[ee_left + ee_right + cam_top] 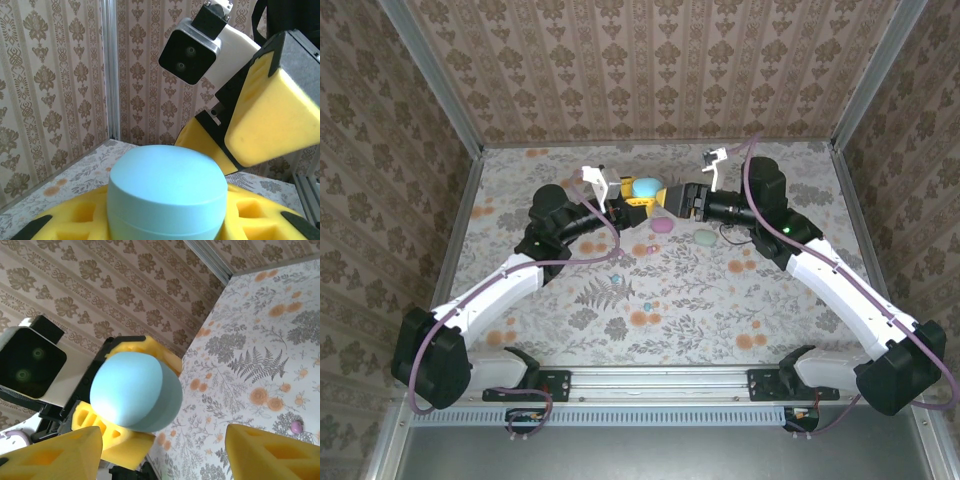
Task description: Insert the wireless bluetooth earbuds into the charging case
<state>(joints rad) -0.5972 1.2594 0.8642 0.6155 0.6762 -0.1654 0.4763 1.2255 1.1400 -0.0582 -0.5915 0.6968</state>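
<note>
From the left wrist, the blue case (165, 195) loses its base to the lower edge, as do the yellow pads (260, 220) flanking it. From the right wrist, the near yellow fingers (270, 455) below it are cut off likewise. A pinkish earbud (296, 427), well apart from it, is too small for detail.

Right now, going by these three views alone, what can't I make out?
- Blue case: its base, cut off by the lower edge in the left wrist view, sunk between the left claw's yellow pads.
- Pinkish earbud: too small in the right wrist view to tell its orientation.
- Specks on the table in the top view: too small to identify.
</note>
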